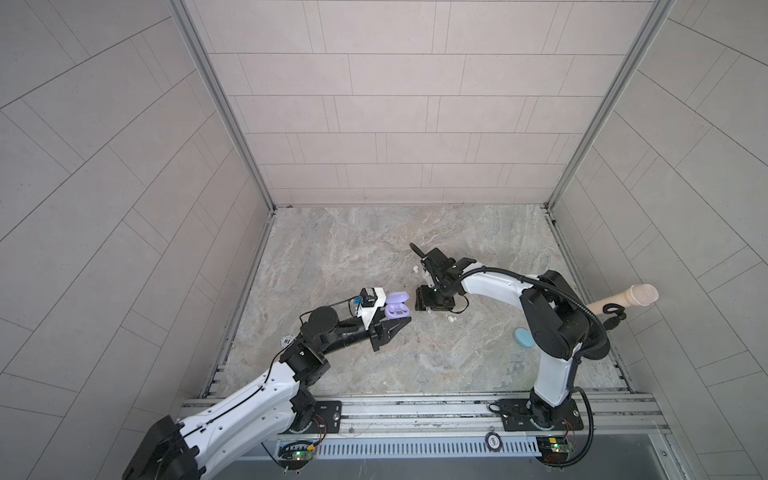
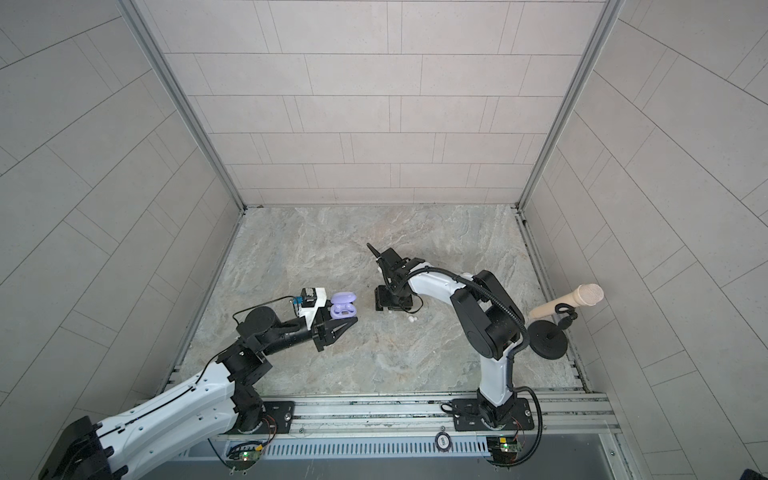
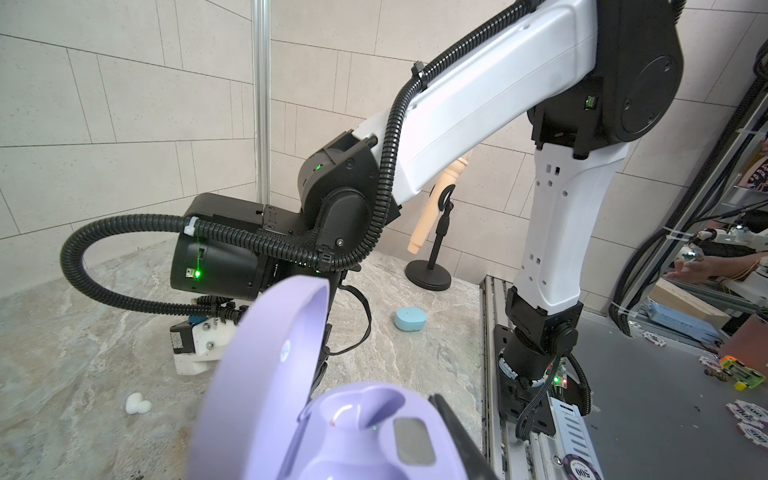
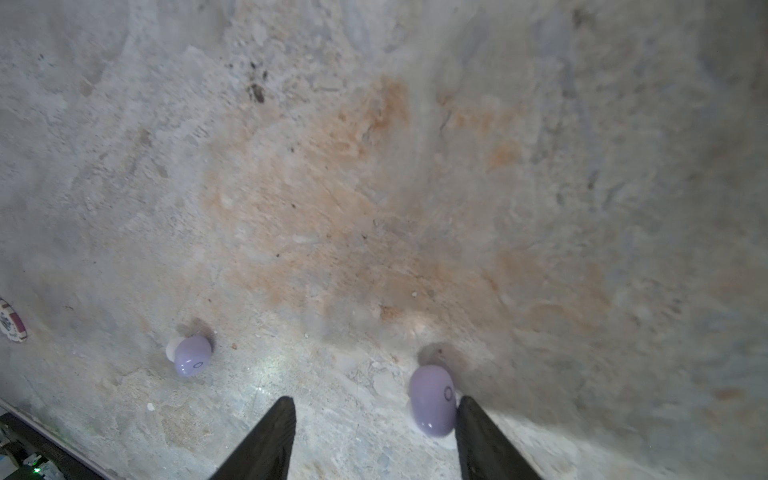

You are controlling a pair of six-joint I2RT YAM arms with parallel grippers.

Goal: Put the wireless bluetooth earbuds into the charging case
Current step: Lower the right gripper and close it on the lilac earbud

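Top views first. The left gripper is pressed together on the lilac charging case, which is lid-up and open near the middle of the marble table. The right arm reaches down just beside it, with its fingertips hidden under the wrist. A white earbud lies loose close by, and a light blue case sits nearer that arm's base.

In the left wrist view the lilac case fills the foreground and the well I can see looks empty. Another white earbud is on the table beyond it.

In the right wrist view the right gripper is spread and low over the table. One lilac earbud sits between the fingers but hard against one of them. The second lilac earbud lies well apart, outside the jaws.

So the step looks like grabbing that first bud. My two cents:
- **Centre first.** Shift sideways so the bud sits in the middle before closing, otherwise the far finger just shoves it along.
- **Close slowly.** It's smooth and rounded, so it could easily squirt out.
- **Check on the lift.** See which way it's facing so it matches the well it goes into.
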